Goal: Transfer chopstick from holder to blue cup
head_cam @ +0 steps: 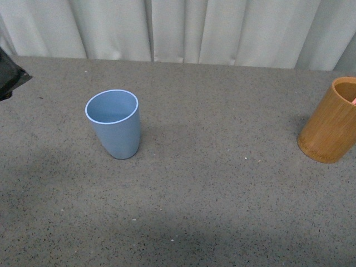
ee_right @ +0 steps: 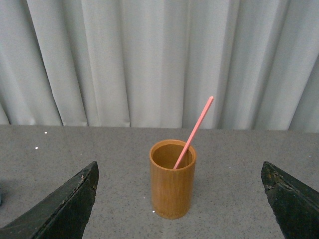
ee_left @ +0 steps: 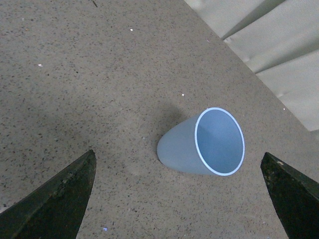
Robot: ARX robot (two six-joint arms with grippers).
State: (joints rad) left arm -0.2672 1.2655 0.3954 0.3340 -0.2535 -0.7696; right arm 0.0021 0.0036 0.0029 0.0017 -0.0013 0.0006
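Starting with what is cut off: in the front view the holder is cropped by the right frame edge, with only a pink sliver at its rim. A dark shape at the left edge is too partial to identify. Each wrist view shows only two dark jaw tips.

Chopstick: single, thin, straight, pink-red. It stands in the holder, leaning against the rim, upper half projecting well above it. The lower end is hidden inside.

Holder: orange-brown wooden cylinder, upright, thick rim.

Blue cup: matte light blue, paler rim, tapering base, upright, left of centre and well apart from the holder.

Left gripper: jaws released, spread wide, to the left of the blue cup.

Right gripper: jaws released, spread wide, facing the holder.

Surface: grey, speckled, matte.

Curtain: pale, pleated, hanging along the far edge.
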